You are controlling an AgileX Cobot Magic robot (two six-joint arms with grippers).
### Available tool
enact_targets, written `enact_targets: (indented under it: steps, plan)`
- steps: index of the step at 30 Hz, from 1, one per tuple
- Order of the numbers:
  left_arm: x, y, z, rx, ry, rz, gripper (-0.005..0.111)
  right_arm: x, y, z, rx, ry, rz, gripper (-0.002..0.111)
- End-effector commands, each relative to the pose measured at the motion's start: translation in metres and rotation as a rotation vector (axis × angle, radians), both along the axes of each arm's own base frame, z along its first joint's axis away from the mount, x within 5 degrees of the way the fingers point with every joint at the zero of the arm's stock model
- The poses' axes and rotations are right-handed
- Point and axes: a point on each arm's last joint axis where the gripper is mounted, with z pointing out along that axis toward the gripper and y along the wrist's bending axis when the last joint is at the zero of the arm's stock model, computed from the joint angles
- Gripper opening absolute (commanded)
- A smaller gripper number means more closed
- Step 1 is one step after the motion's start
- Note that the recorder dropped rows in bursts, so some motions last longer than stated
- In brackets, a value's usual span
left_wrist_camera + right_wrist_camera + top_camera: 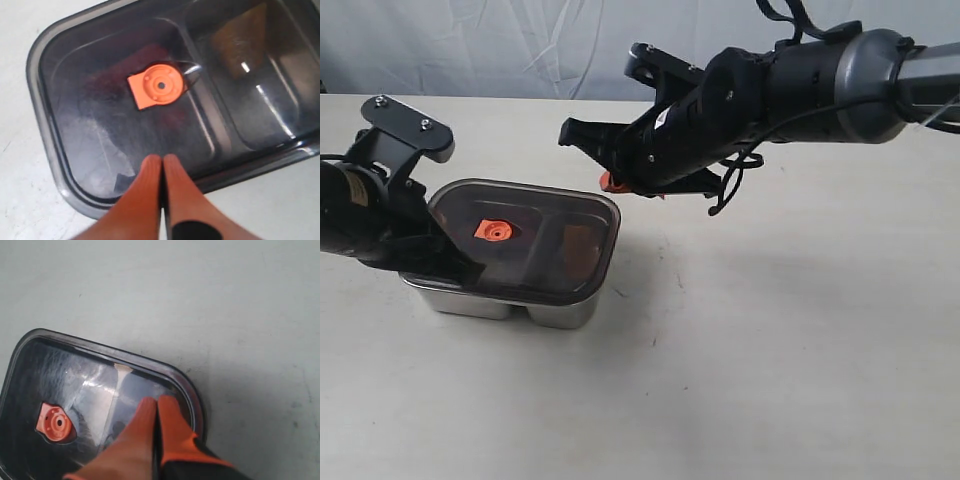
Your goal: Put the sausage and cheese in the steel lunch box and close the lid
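The dark lid [540, 215] sits on top of the shiny lunch box [495, 303], so the box is shut. The box stands on the left half of the tabletop [770, 350]. A small orange tab [493, 231] shows in the middle of the lid.

Through the dark lid we see the cheese [582, 250] as an orange-brown shape in the right part of the box. Under the tab there is a faint red patch [117, 80]. We think it is the sausage, but the lid is too dark to be sure.

The left gripper [162, 162] is by the left edge of the lid. Its two orange fingers are pressed together and hold nothing.

The right gripper [156, 404] hangs over the far right corner of the lid. Its fingers are pressed together too, with nothing between them.
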Motion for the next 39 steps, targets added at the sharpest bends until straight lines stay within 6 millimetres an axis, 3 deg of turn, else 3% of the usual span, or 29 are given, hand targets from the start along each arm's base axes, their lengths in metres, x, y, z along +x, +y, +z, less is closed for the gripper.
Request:
enact_targets:
  steps: [1, 19, 28, 33, 39]
  plan:
    - [0.010, 0.011, -0.006, -0.038, 0.002, 0.072, 0.000, 0.001, 0.001, 0.002, 0.009, -0.016, -0.001, 0.000]
    - [0.028, 0.002, -0.040, -0.065, 0.036, 0.068, 0.000, 0.003, 0.004, -0.017, -0.018, 0.021, -0.001, 0.000]
    - [0.035, 0.025, -0.040, -0.097, 0.055, 0.187, 0.000, 0.005, 0.004, -0.016, -0.015, -0.006, 0.007, 0.000]
    - [0.031, 0.026, -0.030, -0.106, 0.041, 0.184, 0.000, 0.011, 0.005, -0.012, 0.009, -0.080, -0.008, 0.000]
    - [0.028, 0.029, 0.003, -0.150, -0.121, 0.184, 0.000, 0.026, 0.015, -0.023, 0.036, -0.134, -0.037, -0.001]
